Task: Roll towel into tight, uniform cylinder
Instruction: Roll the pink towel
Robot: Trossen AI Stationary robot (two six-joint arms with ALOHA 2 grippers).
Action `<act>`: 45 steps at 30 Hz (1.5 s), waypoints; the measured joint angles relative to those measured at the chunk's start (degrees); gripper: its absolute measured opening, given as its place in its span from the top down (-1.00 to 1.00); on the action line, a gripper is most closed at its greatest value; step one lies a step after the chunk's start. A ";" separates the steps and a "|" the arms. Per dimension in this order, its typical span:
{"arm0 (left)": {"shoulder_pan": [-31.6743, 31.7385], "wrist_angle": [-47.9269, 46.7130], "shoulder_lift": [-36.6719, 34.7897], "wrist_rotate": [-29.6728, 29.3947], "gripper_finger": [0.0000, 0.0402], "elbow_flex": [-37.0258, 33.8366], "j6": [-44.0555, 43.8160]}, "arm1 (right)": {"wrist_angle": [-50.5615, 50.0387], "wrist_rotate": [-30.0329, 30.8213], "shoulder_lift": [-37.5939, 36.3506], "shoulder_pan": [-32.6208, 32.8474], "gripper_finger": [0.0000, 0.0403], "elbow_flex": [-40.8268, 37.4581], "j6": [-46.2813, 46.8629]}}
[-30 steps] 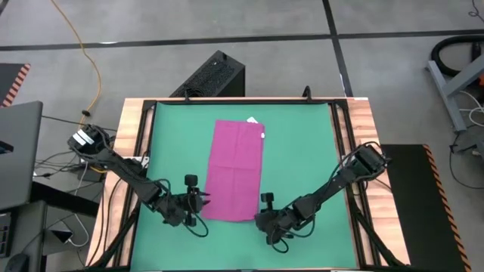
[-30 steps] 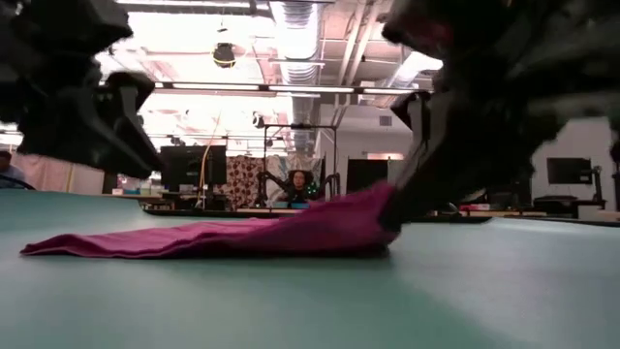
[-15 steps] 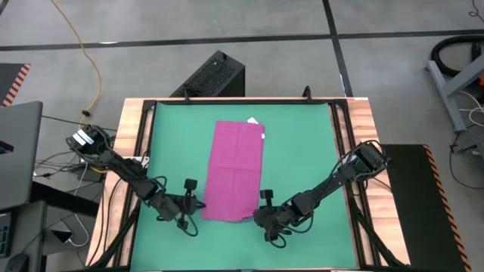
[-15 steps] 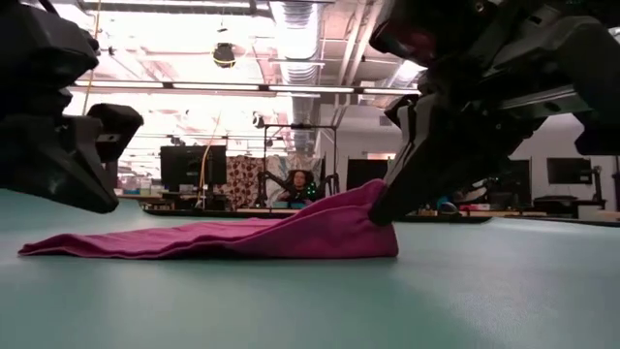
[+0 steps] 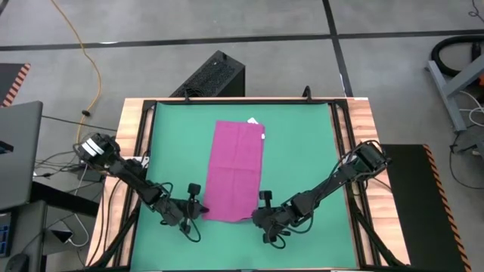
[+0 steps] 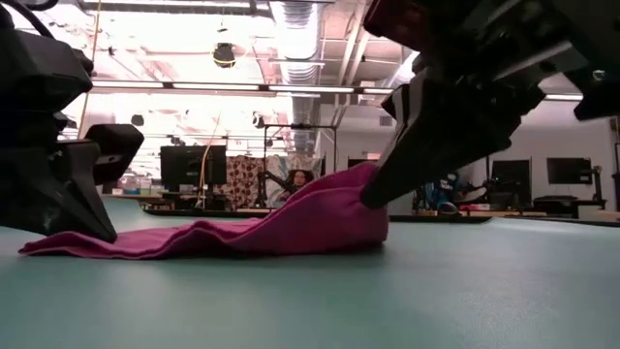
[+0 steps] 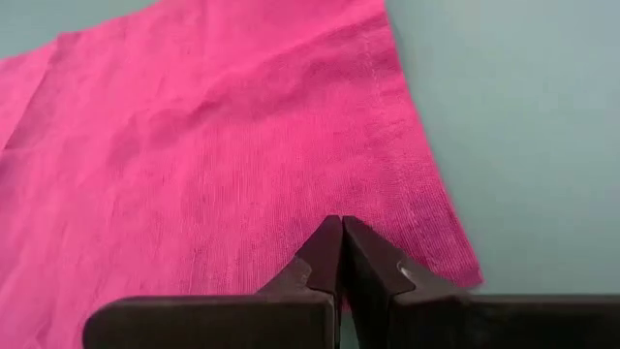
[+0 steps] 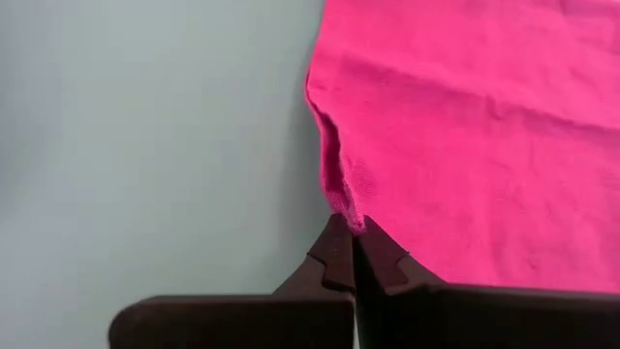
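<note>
Two dark two-finger grippers worked the near end of the magenta-pink soft towel (image 5: 237, 168), which lay flat along the middle of the green mat (image 5: 302, 143). At the towel's near right corner, the right gripper (image 5: 255, 217) had its fingers pinched together on the cloth, and that corner stood raised off the mat in a hump. At the towel's near left corner, the left gripper (image 5: 201, 211) had its fingers closed on the edge, which stayed low against the mat. Farther along, the towel was spread smooth and unrolled. At its far end a small white tag (image 5: 252, 120) poked out.

Judging by this, the rolling was only starting: both near corners were taken, no turn made. The next move likely called for lifting both corners evenly and curling them over toward the tag end, kept level so the roll began tight.
</note>
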 joint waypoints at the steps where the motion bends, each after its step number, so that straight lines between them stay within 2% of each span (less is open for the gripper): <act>1: 0.00 -0.07 0.39 0.29 1.00 0.11 -0.51 | -0.21 0.01 -0.37 0.00 0.98 0.00 0.33; 9: 0.33 0.08 -0.10 3.86 1.00 0.22 -5.32 | -9.29 2.55 -4.49 -2.23 0.98 0.02 8.45; 16: 0.31 0.04 -0.10 4.88 1.00 0.22 -7.02 | -9.87 -2.82 -3.68 -5.34 0.98 0.02 10.60; 23: 0.31 -0.35 -0.80 4.86 1.00 0.20 -9.63 | -13.10 -3.26 -2.26 -6.87 0.98 0.02 13.04; 28: 0.26 -2.57 -4.82 5.12 1.00 0.07 -10.59 | -13.74 -3.50 -1.22 -6.97 0.98 -0.02 13.44; 32: 0.24 -12.30 -10.79 4.99 1.00 1.50 -12.71 | -13.55 -4.13 -0.75 -7.10 0.98 0.00 13.68; 34: 0.26 -16.70 -13.69 4.52 1.00 2.14 -13.57 | -13.29 -4.41 -0.66 -7.13 0.98 -0.02 13.73; 38: -0.38 -14.20 -16.51 3.38 1.00 2.44 -9.60 | -13.65 -4.75 -0.63 -7.86 0.98 -0.11 15.93; 41: -0.73 -12.82 -15.34 2.23 1.00 2.45 -6.53 | -13.79 -4.87 -0.63 -7.93 0.98 -0.13 16.04; 45: -0.92 -12.37 -11.95 -2.99 1.00 2.45 -5.64 | -13.48 -4.65 -0.63 -7.66 0.98 -0.13 16.20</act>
